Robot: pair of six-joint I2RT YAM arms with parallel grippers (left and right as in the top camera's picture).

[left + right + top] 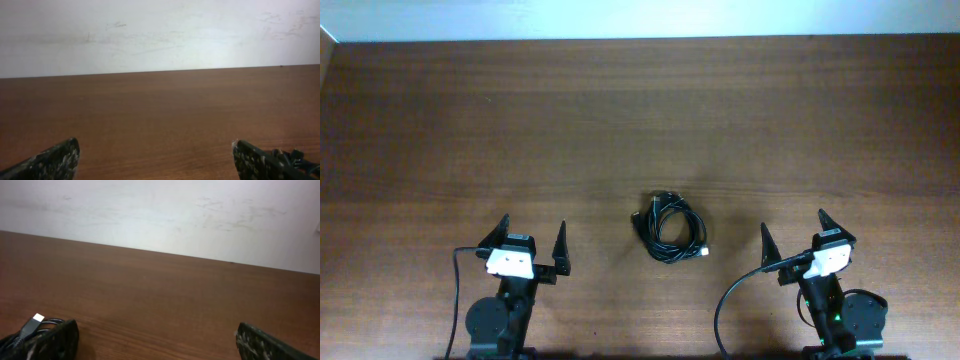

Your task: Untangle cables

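The cables [668,227] lie coiled in one black tangle on the brown table, between the two arms and slightly ahead of them. A silver plug [704,251] sticks out at its lower right. My left gripper [531,233] stands open to the left of the tangle, touching nothing. My right gripper [792,228] stands open to the right of it, also apart. In the left wrist view a bit of the cables [295,156] shows behind the right fingertip [250,159]. In the right wrist view the cables' plug [35,320] shows by the left fingertip [60,335].
The wooden table [640,120] stretches back to a white wall [160,35]. Thicker black arm wires [730,300] loop beside the right arm's base and another [456,290] runs along the left arm's base.
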